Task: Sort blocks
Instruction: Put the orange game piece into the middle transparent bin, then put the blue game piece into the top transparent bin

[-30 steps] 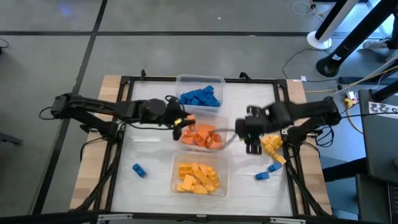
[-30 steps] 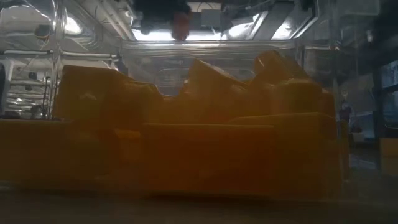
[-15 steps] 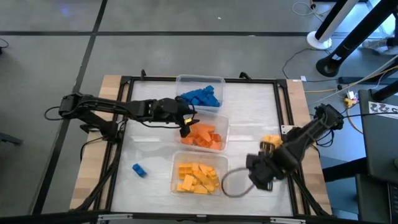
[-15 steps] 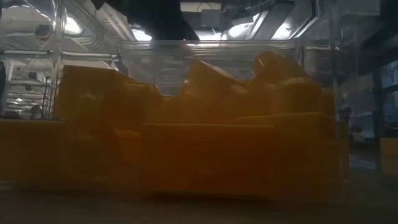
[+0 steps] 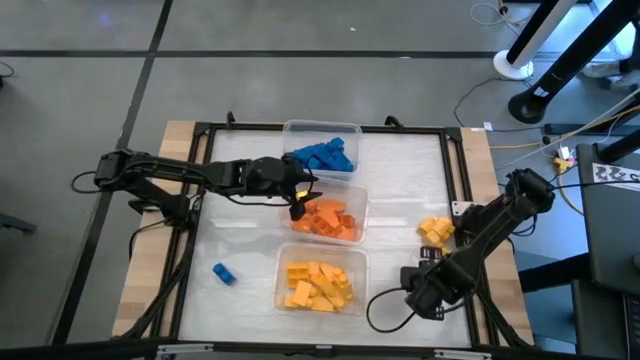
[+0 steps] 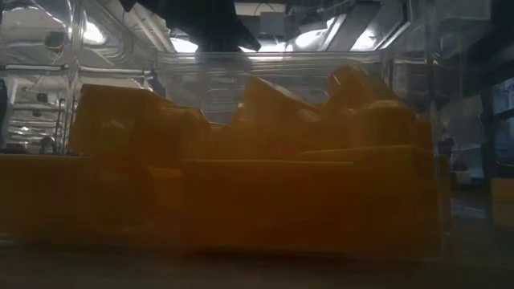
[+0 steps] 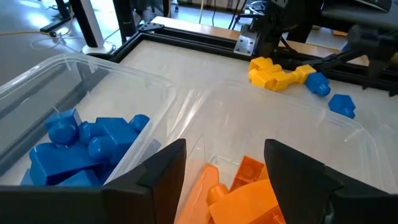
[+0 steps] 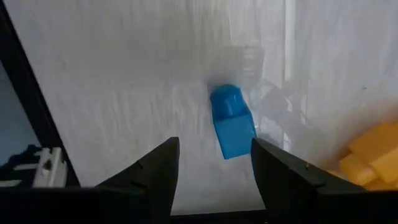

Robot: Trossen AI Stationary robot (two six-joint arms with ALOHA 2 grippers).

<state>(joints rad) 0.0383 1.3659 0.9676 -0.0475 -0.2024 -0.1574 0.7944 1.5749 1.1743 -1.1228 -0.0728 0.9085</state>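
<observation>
1. Worktop: pale, matt sheet inside a black bar frame, wooden edges outside it. Landmark for these notes: the orange tub, the middle one of three clear, thin-walled, glossy rectangular tubs set in a row.

2. Blue tub on the far side of the orange tub, yellow tub on the near side. The blocks are hard, smooth plastic, chunky, with round studs: blue blocks, orange blocks, yellow blocks, each colour in its own tub.

3. Left gripper hangs over the orange tub's corner next to the blue tub, jaws apart, nothing between them. Risk, as I judge it: a finger dropping low could catch the thin wall between the tubs and shove or tip one, spilling sorted pieces.

4. Right gripper sits well right of the orange tub and nearer the front edge, jaws spread and empty, still above a loose blue block lying on the worktop.
   - Risk: the slick block may twist or squirt out if the fingers close off-centre or on the stud.
   - Risk: the yellow pile lies close by and could get knocked.

5. One more stray blue piece lies well left of the orange tub, towards the front. Easily missed.
</observation>
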